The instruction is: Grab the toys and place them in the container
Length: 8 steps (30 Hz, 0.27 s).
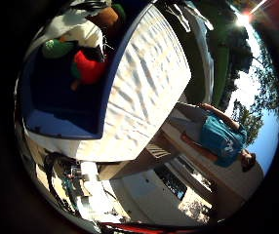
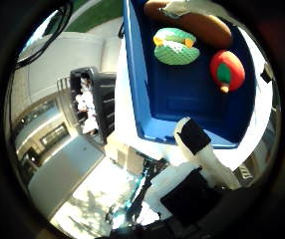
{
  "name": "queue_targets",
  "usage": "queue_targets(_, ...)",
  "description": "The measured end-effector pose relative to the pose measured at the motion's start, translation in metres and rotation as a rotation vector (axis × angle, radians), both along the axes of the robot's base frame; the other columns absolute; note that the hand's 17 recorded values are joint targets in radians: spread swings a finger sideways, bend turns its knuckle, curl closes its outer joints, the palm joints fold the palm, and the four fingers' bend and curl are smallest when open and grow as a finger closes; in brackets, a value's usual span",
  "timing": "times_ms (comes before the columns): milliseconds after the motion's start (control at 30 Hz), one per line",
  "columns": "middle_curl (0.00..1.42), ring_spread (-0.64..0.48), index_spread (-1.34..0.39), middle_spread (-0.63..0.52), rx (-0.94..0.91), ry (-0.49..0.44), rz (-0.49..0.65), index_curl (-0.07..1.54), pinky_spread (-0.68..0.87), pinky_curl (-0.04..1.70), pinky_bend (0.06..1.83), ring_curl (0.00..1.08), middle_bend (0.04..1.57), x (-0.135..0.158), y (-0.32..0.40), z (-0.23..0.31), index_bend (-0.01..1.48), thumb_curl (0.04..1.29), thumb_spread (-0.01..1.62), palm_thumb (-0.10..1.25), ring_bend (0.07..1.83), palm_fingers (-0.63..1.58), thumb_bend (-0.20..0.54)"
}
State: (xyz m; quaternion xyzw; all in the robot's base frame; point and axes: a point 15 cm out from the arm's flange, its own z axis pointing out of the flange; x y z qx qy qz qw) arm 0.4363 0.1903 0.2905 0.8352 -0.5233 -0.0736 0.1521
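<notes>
**Toys in the blue container, hand above its near rim**

The black crate [image 2: 95, 107] stands off the worktop's side, beyond the white worktop [image 1: 144, 92] edge, with a strip of open ground between it and the pale building wall behind. Next comes the blue container [image 2: 137, 74], its long straight wall running close along the worktop edge; only a narrow band of white cloth shows outside that wall. Inside, the blue floor is largely bare across the near half, right up to the near rim.

The toys lie together at the far end. The brown sausage-shaped toy [image 2: 197, 22] rests along the far wall. Just beside it sits the green and yellow toy [image 2: 176, 47], and further across, apart from it, the red and green toy [image 2: 227, 69] lies near the opposite side wall.

The hand [image 2: 200, 154] hangs over the container's near rim. One white and black finger reaches out straight above that rim, touching nothing and holding no toy; the hand is open. On the container's other side the white cloth spreads wide and uncluttered to the worktop's far edge.
</notes>
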Motion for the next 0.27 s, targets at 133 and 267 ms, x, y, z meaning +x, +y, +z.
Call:
queue_targets(133, 0.36, 0.33, -0.41, 0.17, 0.063, -0.011, -0.009, 0.10, 0.46, 0.46, 0.89, 0.33, 0.10, -0.003, 0.009, 0.016, 0.25, 0.36, 1.15, 0.65, 0.47, -0.14, -0.028)
queue_targets(267, 0.32, 0.34, -0.39, 0.17, 0.095, -0.057, -0.020, 0.13, 0.47, 0.43, 0.85, 0.32, 0.11, -0.010, 0.001, 0.050, 0.22, 0.35, 1.14, 0.66, 0.44, -0.11, -0.022)
